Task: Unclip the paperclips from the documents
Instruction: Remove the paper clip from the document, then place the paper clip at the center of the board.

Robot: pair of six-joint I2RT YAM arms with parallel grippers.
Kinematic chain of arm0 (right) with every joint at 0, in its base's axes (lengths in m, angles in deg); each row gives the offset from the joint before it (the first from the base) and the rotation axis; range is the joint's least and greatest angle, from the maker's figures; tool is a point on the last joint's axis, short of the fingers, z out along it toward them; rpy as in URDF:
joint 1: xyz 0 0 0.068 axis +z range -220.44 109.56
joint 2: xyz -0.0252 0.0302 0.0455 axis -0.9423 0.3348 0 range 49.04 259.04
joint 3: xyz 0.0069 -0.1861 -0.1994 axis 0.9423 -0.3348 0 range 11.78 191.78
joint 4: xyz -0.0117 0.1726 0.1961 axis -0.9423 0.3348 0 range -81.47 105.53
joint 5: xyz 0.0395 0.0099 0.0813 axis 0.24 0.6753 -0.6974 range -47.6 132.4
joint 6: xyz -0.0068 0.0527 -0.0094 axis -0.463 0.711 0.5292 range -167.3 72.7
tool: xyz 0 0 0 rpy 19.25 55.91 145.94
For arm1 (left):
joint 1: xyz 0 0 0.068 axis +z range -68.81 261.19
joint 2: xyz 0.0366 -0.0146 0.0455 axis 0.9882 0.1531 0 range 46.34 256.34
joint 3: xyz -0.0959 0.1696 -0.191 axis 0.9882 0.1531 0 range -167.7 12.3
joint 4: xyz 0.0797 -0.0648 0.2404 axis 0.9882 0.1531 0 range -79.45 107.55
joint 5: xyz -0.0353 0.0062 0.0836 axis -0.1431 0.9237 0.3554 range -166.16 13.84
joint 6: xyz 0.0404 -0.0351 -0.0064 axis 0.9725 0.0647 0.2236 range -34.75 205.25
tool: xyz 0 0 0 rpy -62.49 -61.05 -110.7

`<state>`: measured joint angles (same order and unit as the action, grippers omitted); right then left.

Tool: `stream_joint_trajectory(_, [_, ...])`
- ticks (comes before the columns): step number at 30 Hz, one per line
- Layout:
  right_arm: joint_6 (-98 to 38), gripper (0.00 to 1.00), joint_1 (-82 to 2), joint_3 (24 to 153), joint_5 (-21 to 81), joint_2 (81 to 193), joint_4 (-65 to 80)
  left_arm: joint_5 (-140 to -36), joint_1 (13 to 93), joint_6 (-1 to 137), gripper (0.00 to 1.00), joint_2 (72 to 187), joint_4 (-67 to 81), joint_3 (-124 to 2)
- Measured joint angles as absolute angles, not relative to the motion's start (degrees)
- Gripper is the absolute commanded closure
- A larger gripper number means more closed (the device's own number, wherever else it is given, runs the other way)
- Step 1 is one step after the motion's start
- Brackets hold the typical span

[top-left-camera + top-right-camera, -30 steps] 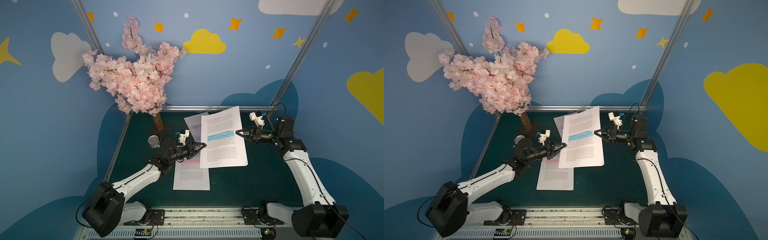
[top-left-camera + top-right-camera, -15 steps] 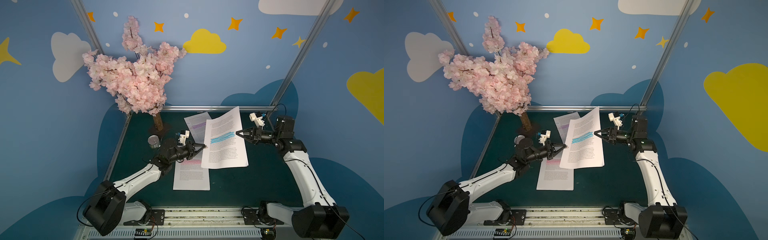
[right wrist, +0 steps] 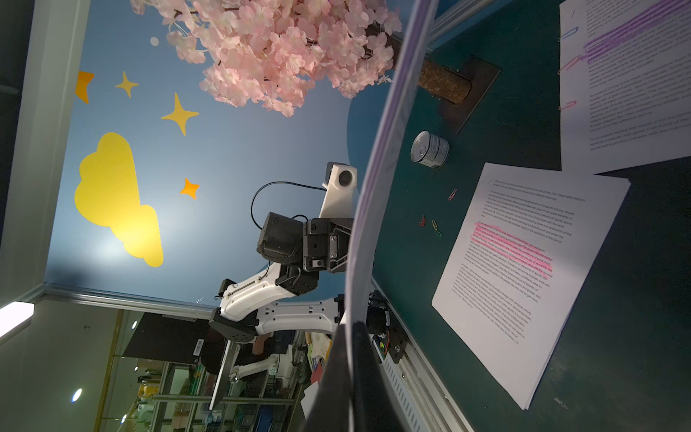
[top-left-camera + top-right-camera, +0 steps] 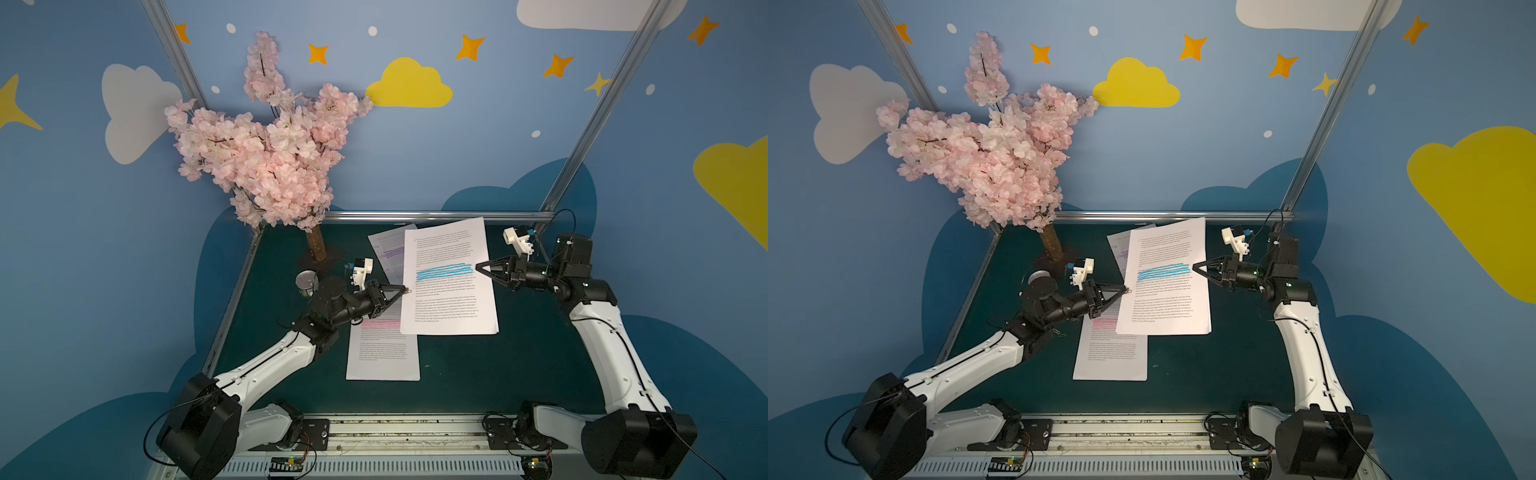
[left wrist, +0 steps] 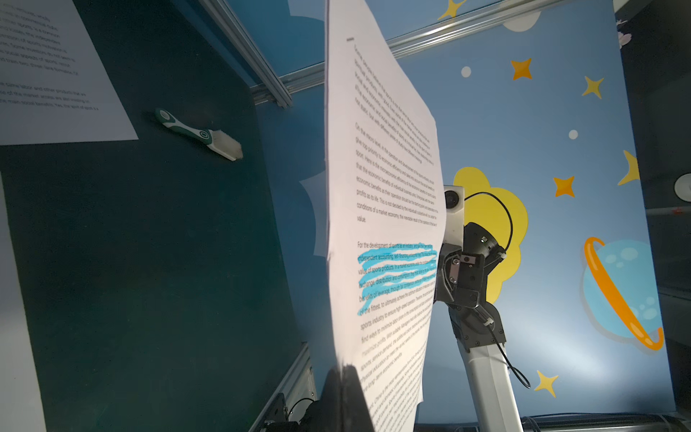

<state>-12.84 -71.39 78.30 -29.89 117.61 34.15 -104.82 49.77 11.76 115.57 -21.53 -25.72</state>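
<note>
Now both grippers are pinched tight: the right gripper [image 4: 478, 266] clamps the right edge of the blue-marked page [image 4: 451, 303], held up off the table [image 4: 457, 374], while the left gripper [image 4: 402, 291] nips a red paperclip [image 4: 408, 290] at the page's left edge.

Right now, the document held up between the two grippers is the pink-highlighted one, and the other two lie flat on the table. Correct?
Wrong colour. The left wrist view shows the held document has a blue highlight band, not pink; it is held between the left gripper and the right gripper. The pink-highlighted document and the purple-highlighted document lie flat on the table.
</note>
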Motion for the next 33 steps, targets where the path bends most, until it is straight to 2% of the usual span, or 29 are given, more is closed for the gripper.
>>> stream_joint_trajectory(14, [-12.43, 1.0, -74.43, 78.33, -30.3, 117.66, 33.41, -104.69, 52.18, 11.82, 0.97, 116.07, -17.53, -23.8])
stream_joint_trajectory(18, [-12.56, 1.0, -74.45, 78.3, -30.19, 117.68, 33.41, -103.32, 54.34, 13.9, 0.97, 114.65, -8.22, -24.06])
stream_joint_trajectory(25, [-14.94, 1.0, -74.47, 78.28, -26.5, 118.84, 36.82, -95.36, 68.0, 23.43, 0.97, 105.89, 15.21, -22.49])
stream_joint_trajectory(33, [-17.35, 1.0, -74.43, 78.41, -14.48, 125.2, 46.09, -89.26, 80.7, 34.66, 0.97, 106.7, 25.0, -18.01])
